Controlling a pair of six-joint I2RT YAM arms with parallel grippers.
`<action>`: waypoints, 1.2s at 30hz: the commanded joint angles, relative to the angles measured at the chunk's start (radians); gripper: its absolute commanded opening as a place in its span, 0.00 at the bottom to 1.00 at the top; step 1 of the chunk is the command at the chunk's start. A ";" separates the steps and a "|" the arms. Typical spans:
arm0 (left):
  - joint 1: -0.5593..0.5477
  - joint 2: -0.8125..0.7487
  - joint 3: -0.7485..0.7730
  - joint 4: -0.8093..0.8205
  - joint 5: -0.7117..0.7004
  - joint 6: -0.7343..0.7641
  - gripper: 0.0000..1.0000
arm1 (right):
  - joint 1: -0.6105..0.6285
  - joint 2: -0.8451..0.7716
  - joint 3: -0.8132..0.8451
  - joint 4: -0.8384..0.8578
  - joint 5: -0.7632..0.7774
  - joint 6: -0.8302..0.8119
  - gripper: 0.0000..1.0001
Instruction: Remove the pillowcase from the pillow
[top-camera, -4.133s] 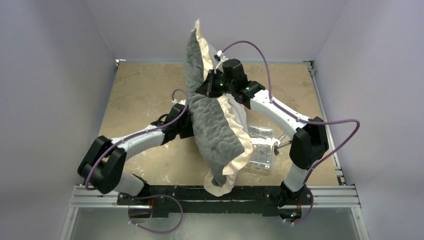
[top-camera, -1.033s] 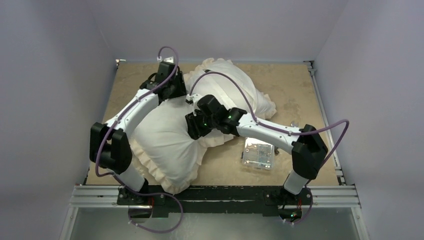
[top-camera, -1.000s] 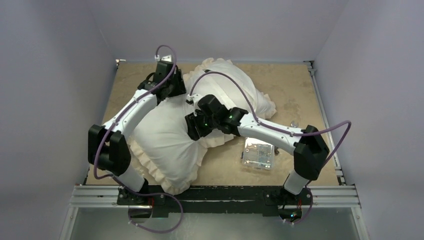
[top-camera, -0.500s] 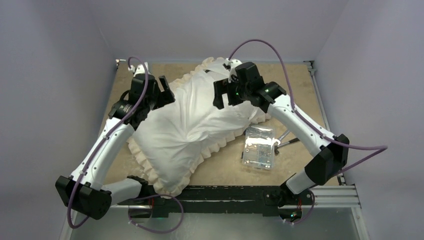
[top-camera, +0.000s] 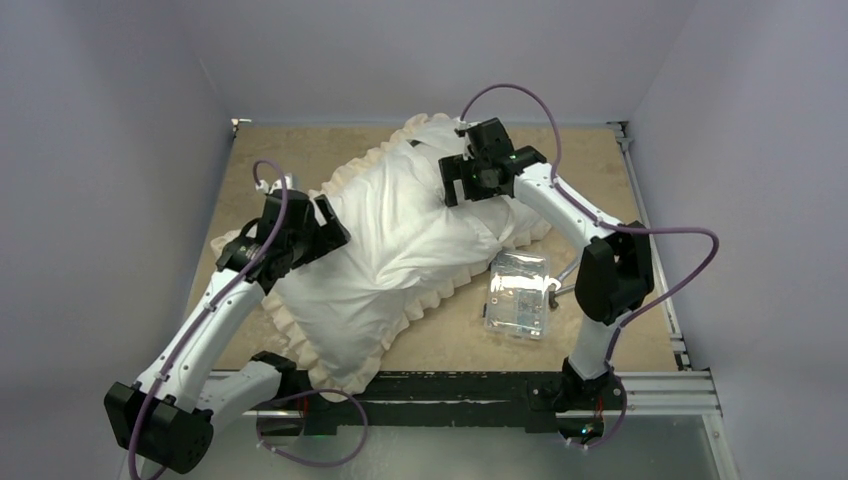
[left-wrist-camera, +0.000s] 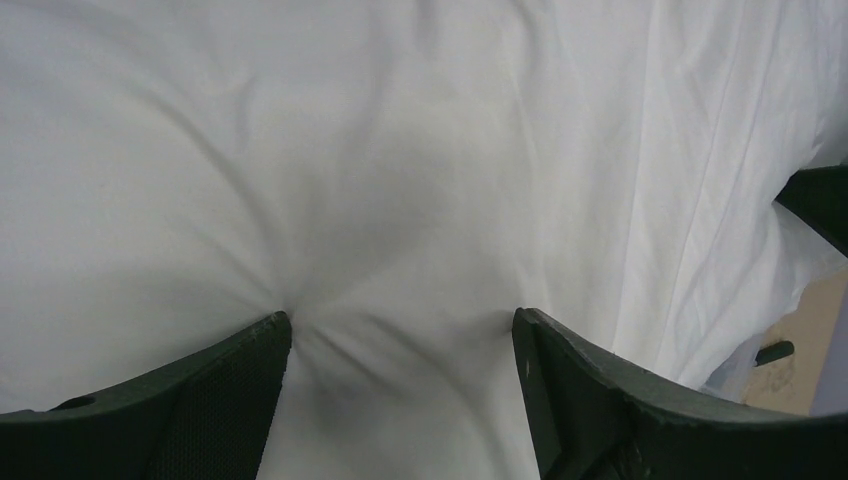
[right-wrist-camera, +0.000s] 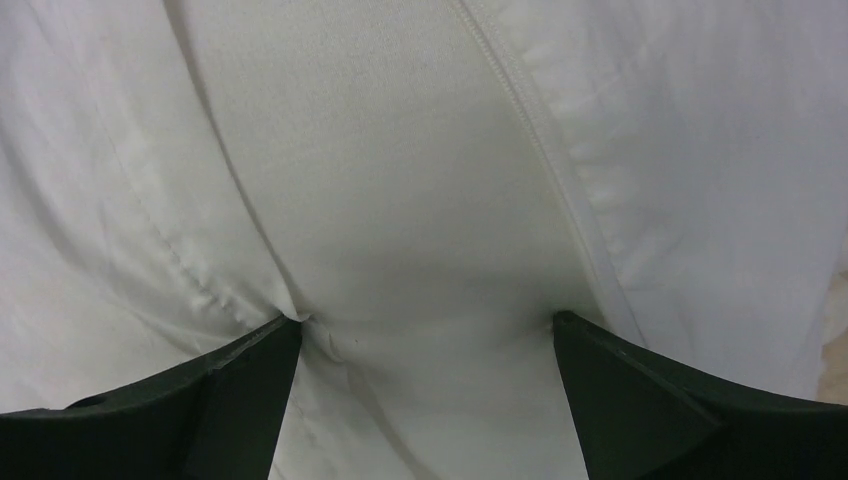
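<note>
Fingers (left-wrist-camera: 225, 395) of the left gripper (left-wrist-camera: 400, 325) stand wide apart, both tips dented into the white back of the pillowcase (top-camera: 390, 250); no fold is pinched. Fingers (right-wrist-camera: 625, 395) of the right gripper (right-wrist-camera: 428, 325) are spread even wider, with their tips pressed into white fabric beside a zip seam (right-wrist-camera: 520, 130). The left gripper bears on the cover's left half, the right on its far end. The pillowcase lies diagonally on the table (top-camera: 590, 165), white side up, cream frill (top-camera: 290, 335) around it. The pillow is enclosed, plumping the cover. A clear box (top-camera: 518, 293) sits just right of the frill.
</note>
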 joint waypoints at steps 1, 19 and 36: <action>0.000 -0.008 -0.078 0.013 0.066 -0.057 0.81 | 0.006 0.058 0.033 0.014 0.025 -0.028 0.99; 0.001 0.363 0.043 0.293 -0.012 0.039 0.00 | 0.011 0.084 0.036 0.041 -0.154 -0.061 0.00; 0.009 0.710 0.736 0.362 -0.315 0.480 0.00 | 0.318 -0.096 0.138 0.134 -0.305 0.228 0.00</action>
